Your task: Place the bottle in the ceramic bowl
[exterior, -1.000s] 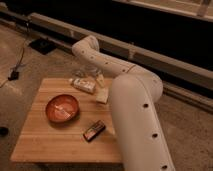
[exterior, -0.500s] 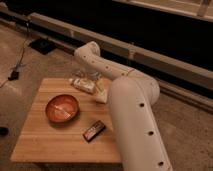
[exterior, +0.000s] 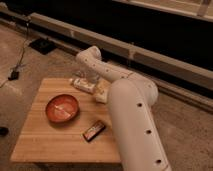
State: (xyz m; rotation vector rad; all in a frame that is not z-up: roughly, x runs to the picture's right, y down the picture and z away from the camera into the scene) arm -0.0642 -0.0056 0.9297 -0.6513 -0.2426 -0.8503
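The bottle (exterior: 82,84) lies on its side near the far edge of the wooden table (exterior: 45,142), pale with a light label. The ceramic bowl (exterior: 62,109) is orange-red with pale streaks inside, and it sits on the table's left half, in front of the bottle. My white arm reaches from the lower right over the table and bends down at the far edge. The gripper (exterior: 90,78) hangs right over the bottle's right end, open. The arm hides most of the gripper, so I cannot tell whether it touches the bottle.
A whitish cup (exterior: 101,93) stands just right of the bottle, partly behind my arm. A small dark red oblong object (exterior: 94,130) lies near the table's front right. Cables and a dark box (exterior: 42,46) lie on the floor at far left.
The arm's bend has dropped lower, bringing the gripper down toward the bottle. Bottle, bowl and the other objects have not moved.
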